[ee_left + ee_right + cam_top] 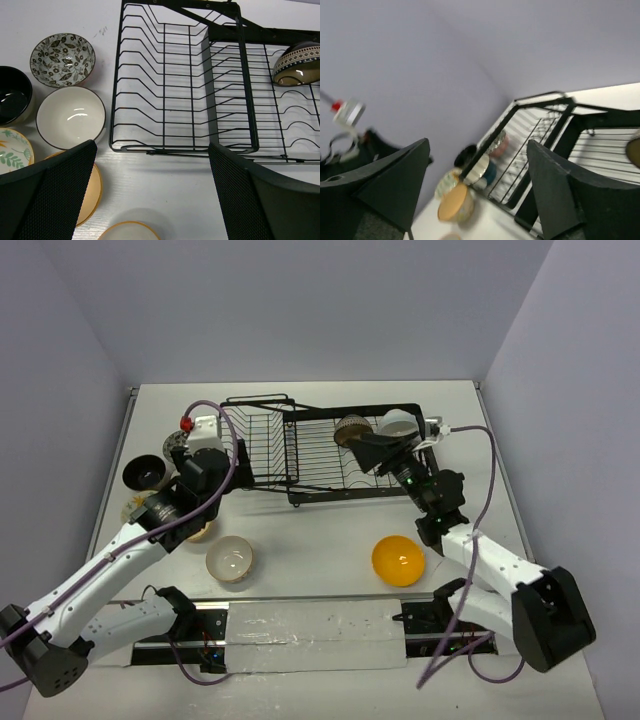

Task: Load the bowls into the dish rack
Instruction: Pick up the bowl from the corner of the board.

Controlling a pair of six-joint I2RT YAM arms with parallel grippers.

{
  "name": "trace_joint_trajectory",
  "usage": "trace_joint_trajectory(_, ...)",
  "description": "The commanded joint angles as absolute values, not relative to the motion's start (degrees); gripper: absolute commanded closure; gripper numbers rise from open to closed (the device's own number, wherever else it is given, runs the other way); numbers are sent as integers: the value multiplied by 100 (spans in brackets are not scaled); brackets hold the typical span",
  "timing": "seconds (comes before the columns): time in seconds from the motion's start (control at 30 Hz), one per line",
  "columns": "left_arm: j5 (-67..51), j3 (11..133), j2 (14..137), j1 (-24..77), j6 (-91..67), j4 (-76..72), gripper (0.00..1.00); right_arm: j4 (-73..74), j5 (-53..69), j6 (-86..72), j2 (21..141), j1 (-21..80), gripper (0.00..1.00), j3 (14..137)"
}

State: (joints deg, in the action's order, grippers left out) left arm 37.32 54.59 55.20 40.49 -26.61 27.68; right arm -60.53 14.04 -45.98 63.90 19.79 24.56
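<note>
I am reading this load as barely begun. Two bowls are sitting in the large black wire dish rack [345,494] at the far middle of the white counter [310,540]: a brown banded-pattern bowl [350,428], leaning on its side among the wires, and a plain white bowl [398,423] just beside it. Seven are waiting outside it. Six are clustering near the rack's left end: a grey floral bowl [62,59], a glossy black bowl [12,100], a white brown-rimmed bowl [70,117], a cream leaf-painted bowl [11,152], a tan bowl [92,192] and a cream bowl [230,558]. The bright orange-yellow bowl [398,560] is lying alone, near the front on the right. My left end effector [152,147] is hovering over that cluster with its fingers wide apart and nothing between them. My right end effector [479,150] is hanging above the rack, likewise spread and empty.
</note>
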Motion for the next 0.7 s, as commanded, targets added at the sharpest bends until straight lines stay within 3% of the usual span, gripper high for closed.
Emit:
trace_joint_trajectory(0.0,3656,5546,5379,3903,-2619,2663,1,-4153,1212,-3350,5768,2704,17,2855)
trace_joint_trajectory(0.13,3586,5546,5335,3692,-2715,2654,1,-2701,1616,-2368,5599,3382,24,3470)
trace_joint_trajectory(0.33,3718,5572,5291,3270,-2935,2698,1,-1038,2302,-1364,6274,4602,25,4578)
trace_joint_trajectory(0.67,4622,5607,4826,2549,-3445,2900,1,702,3014,-220,8805,5915,21,6835)
